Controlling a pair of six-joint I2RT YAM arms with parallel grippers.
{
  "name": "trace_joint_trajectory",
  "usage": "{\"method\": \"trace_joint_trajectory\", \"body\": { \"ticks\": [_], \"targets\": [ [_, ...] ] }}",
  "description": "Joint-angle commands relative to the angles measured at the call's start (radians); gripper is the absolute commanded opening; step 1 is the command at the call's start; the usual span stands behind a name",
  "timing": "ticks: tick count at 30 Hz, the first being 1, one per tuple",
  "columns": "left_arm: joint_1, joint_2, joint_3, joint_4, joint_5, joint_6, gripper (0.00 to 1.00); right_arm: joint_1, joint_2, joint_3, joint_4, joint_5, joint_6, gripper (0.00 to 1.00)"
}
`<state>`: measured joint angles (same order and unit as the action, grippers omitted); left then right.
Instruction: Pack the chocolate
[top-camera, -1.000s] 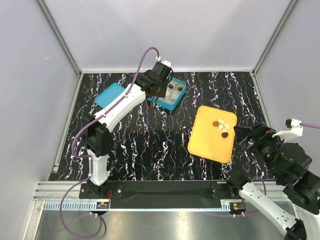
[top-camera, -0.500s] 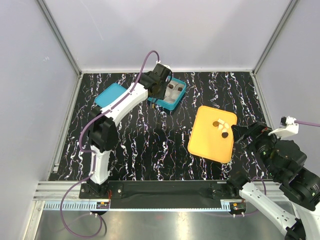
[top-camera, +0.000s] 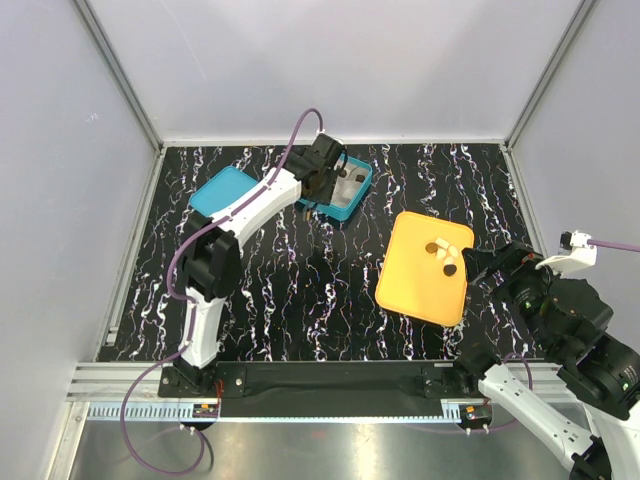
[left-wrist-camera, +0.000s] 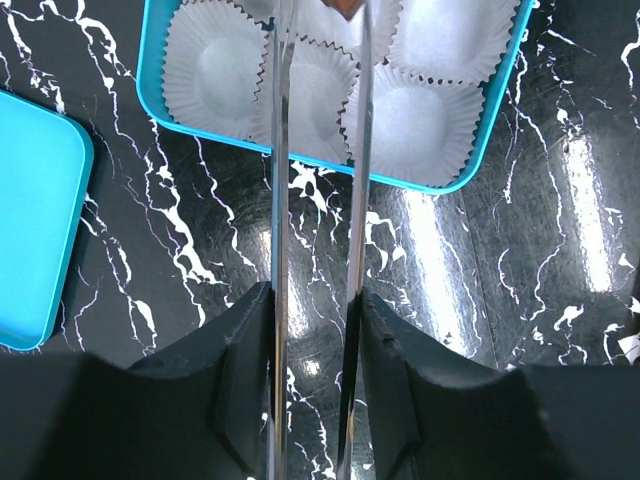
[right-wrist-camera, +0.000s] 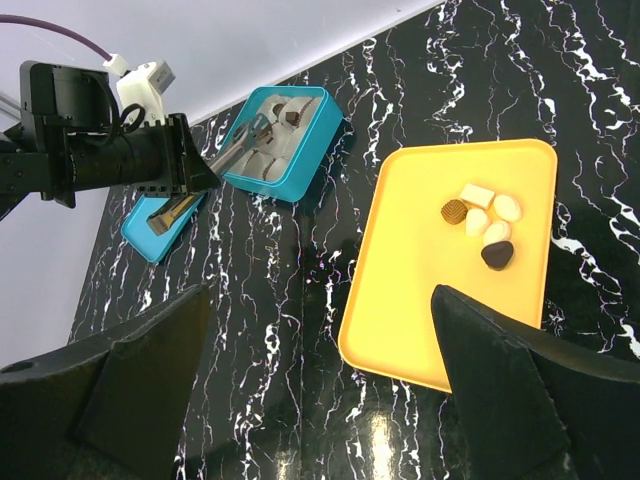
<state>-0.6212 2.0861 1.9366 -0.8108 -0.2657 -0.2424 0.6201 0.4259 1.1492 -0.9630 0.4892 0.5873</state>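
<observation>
Right claw: spread wide and empty; it is held just beside the right edge of the yellow tray.
Chocolate: a small cluster of brown and cream bits is seen on the far right part of the tray, just to the left of the right claw.
Tray axis: the long side is laid near to far, slightly tilted.
Nearer arm: the right one is judged far better placed for the cluster; the left is well apart.
Left claw: clenched on a brown piece at its fingertips and held over the blue box.
Box: white paper cups are packed inside, some bare beneath the fingers; a blue lid is laid beside it.
</observation>
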Motion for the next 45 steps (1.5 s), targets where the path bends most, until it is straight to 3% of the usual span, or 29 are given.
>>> {"method": "trace_joint_trajectory", "body": {
  "ticks": [1,21,32,40,45],
  "targets": [
    [0.005,0.008,-0.001,0.058,0.014,0.008,0.42,0.006,0.016,-0.008,0.04,0.042,-0.02,1.0],
    [0.005,-0.023,0.013,0.055,0.01,0.017,0.47,0.006,0.014,-0.006,0.04,0.042,-0.015,1.0],
    [-0.023,-0.162,-0.002,0.071,0.062,0.012,0.47,0.006,-0.001,0.009,0.012,0.029,0.009,1.0],
    [-0.19,-0.277,-0.086,0.145,0.08,0.009,0.47,0.006,-0.015,0.018,0.0,0.031,0.019,1.0],
    [-0.296,-0.259,-0.131,0.193,0.088,0.019,0.48,0.006,-0.019,0.033,-0.014,0.032,0.022,0.99]
  ]
}}
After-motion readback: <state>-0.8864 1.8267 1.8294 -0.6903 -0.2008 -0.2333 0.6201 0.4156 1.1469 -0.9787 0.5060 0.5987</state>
